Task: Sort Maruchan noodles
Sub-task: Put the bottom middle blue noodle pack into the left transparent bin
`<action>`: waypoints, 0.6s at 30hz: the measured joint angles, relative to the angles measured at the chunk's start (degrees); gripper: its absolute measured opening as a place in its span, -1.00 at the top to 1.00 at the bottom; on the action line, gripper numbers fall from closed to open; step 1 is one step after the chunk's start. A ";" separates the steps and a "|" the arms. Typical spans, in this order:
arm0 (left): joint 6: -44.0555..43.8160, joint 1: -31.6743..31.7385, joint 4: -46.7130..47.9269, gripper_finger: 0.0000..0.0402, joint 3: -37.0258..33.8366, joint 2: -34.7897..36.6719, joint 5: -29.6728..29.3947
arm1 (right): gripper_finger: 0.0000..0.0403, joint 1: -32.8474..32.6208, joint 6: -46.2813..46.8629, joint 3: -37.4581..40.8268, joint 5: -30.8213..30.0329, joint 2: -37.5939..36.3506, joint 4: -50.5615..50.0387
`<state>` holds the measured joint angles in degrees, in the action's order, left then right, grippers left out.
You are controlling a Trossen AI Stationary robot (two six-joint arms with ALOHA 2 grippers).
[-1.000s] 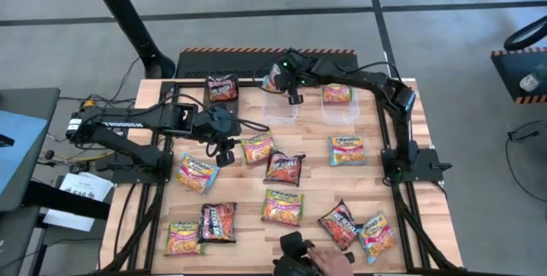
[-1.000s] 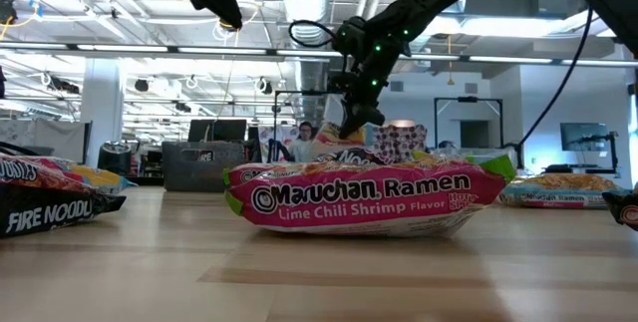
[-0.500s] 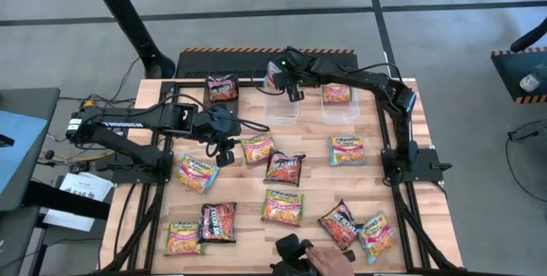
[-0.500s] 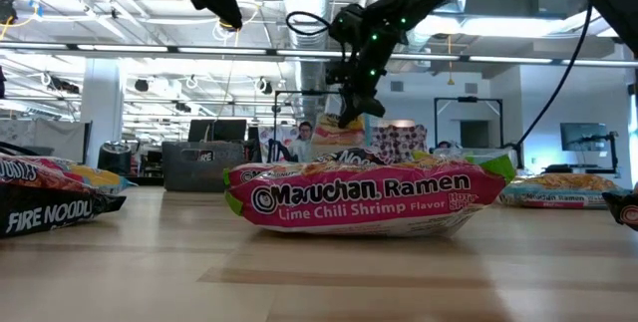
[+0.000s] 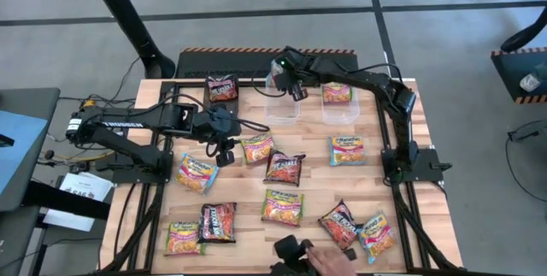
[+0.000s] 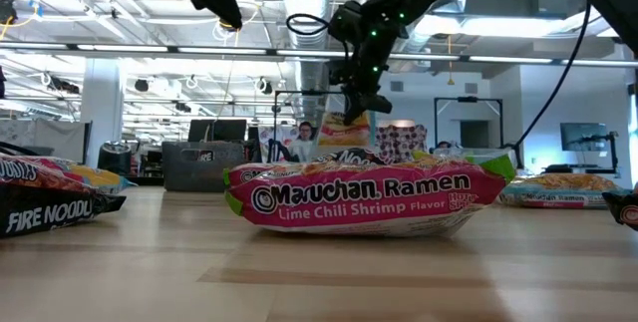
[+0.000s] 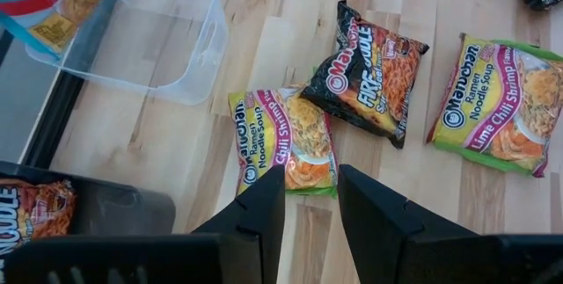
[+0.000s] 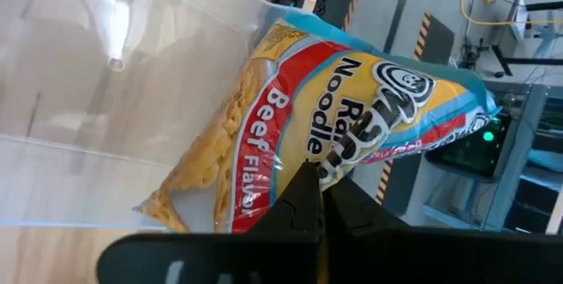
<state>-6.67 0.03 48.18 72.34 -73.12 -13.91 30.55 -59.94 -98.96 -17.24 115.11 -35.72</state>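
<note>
Several Maruchan noodle packets lie flat on the wooden table [image 5: 316, 178]. My right gripper [image 5: 291, 88] is at the far middle, shut on a blue-edged Beef packet [image 8: 343, 134] above an empty clear tub [image 5: 282, 108]. The low view shows the same packet [image 6: 346, 123] hanging under that gripper. My left gripper [image 7: 310, 198] stands open in the air at mid-left, holding nothing. Past its fingertips lies a yellow-edged chili packet [image 7: 286, 136] on the boards. My right gripper pinches the Beef packet between its two shut fingers at one long edge [image 8: 310, 168], about midway along it. The fingers slant downward from the table's right side. The packet is tilted and lifted clear, above the clear tub and not touching it.
A second clear tub [image 5: 341, 112] to the right holds a green-edged packet [image 5: 337, 93]. A black box [image 5: 210, 95] at the far left holds a dark packet [image 5: 222, 87]. A Lime Chili Shrimp packet [image 6: 359, 197] fills the low view's front. A person's hand [image 5: 329, 260] is at the near edge.
My right gripper has risen a little with the Beef packet and rolled at the wrist, so the packet has tipped. It stays shut on the packet, over the clear tub.
</note>
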 joint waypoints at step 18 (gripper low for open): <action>0.01 0.02 0.02 0.52 0.00 0.00 0.00 | 0.90 -0.57 -0.59 0.02 2.80 0.55 -0.43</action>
<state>-6.66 0.05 48.21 72.34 -73.12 -13.91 29.98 -60.53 -98.94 -14.44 115.66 -36.14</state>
